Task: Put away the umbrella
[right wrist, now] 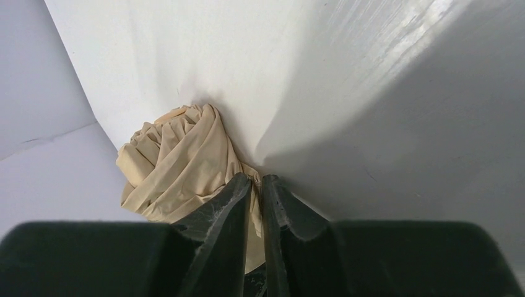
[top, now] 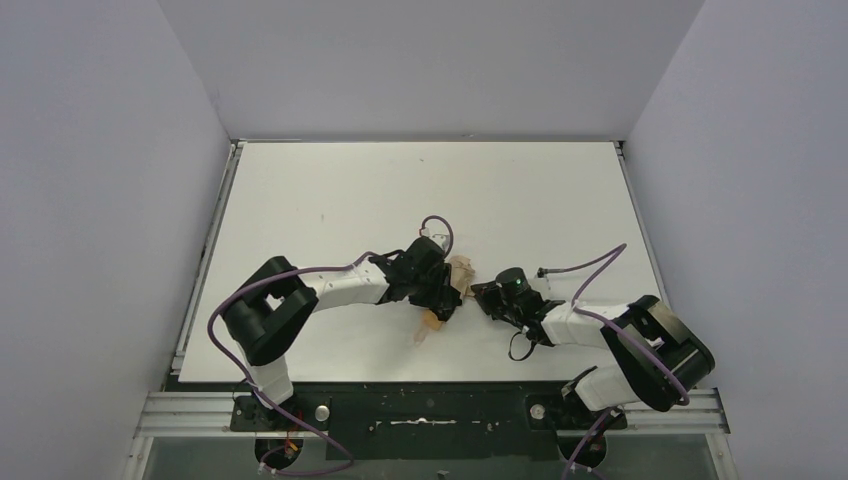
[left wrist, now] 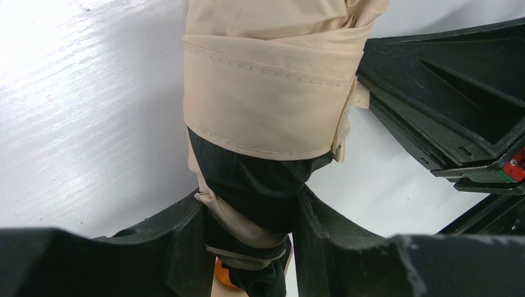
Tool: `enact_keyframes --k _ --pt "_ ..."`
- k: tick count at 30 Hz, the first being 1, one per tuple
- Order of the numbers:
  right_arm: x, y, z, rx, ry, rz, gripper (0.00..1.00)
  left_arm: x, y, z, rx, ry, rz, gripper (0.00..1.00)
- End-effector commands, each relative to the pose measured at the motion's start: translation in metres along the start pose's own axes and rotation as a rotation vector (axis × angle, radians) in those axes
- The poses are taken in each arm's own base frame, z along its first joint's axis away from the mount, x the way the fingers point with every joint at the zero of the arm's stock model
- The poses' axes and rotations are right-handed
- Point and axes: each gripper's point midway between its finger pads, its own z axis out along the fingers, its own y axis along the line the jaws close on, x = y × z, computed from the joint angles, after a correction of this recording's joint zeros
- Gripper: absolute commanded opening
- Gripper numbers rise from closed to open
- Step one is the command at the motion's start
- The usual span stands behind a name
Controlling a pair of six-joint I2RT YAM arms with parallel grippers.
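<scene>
Tan fabric folding umbrella, bunched and black-strapped, toward the white bench near edge: left gripper clamps it, right gripper pinches its fabric.

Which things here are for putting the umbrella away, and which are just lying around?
For the job: umbrella; left gripper, clamped on it; right gripper, pinching its cloth.
Just there: table; purple cables; walls.
</scene>
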Motion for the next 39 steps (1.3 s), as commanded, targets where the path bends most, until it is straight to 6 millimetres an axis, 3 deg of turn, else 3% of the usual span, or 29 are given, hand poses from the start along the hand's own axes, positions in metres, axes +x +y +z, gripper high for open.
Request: enact_keyframes --k 1,6,16,28,39 --pt "-0.003 0.015 0.0 -0.075 -0.003 -0.02 0.13 0.052 0.046 0.01 -0.177 0.172 0.014 0.0" --pt "-0.004 0.023 0.001 -0.131 0.007 -0.039 0.0 0.052 0.047 0.01 -0.186 0.175 0.015 0.0" --pt "-0.018 0.019 -0.015 -0.177 -0.014 -0.127 0.0 0.044 0.07 0.001 -0.346 0.16 0.024 0.0" --pt "-0.039 0.017 -0.054 -0.21 -0.073 -0.266 0.0 0.04 0.077 -0.002 -0.395 0.148 0.033 0.0" --pt "-0.017 0.084 -0.087 -0.503 0.028 -0.27 0.0 0.043 0.072 0.002 -0.397 0.151 0.12 0.0"
